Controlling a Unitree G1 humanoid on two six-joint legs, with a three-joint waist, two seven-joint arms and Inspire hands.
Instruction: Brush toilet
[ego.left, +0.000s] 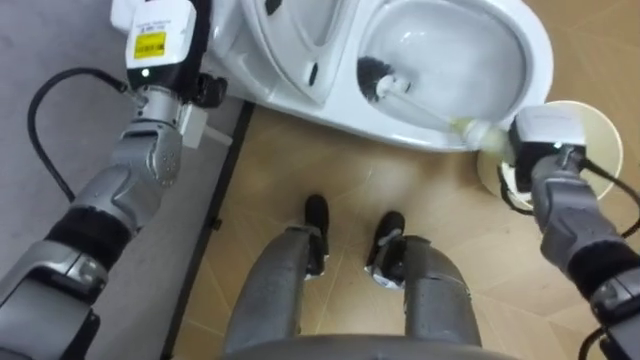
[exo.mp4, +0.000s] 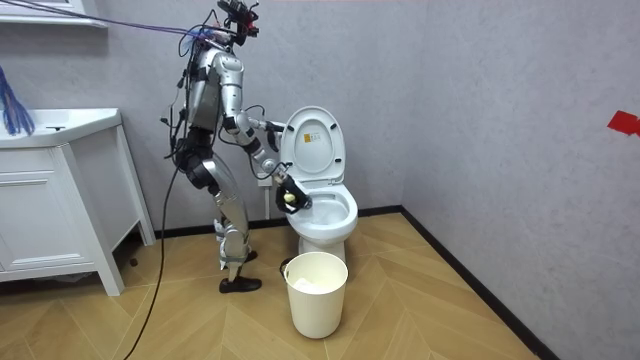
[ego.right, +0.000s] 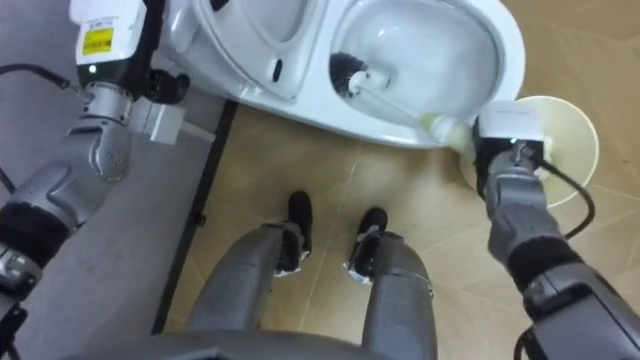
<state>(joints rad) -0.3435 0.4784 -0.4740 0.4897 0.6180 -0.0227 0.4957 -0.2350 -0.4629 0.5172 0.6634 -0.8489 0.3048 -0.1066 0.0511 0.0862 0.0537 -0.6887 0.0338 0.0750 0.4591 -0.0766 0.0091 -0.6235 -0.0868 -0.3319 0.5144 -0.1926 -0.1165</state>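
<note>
White toilet (ego.left: 290, 97) stands with its lid (exo.mp4: 312, 142) up, and the robot stands right before it on the wood floor (ego.left: 290, 165), feet close to the base and bent forward over the bowl. The brush (ego.left: 420, 103) lies slanted into the bowl: its dark bristle head (ego.left: 373, 76) rests against the inner wall on the lid's side, and the pale shaft runs up across the rim to a yellow-green grip. The right hand (ego.left: 538, 142) is clasped round that grip, just outside the rim. A cream bin (ego.left: 600, 135) sits on the floor right behind this hand, next to the toilet. The left hand (ego.left: 158, 40) reaches up beside the raised lid; whether its fingers are curled or straight I cannot tell. In the room view, a white cabinet (exo.mp4: 50, 200) stands against the grey wall behind the robot.
</note>
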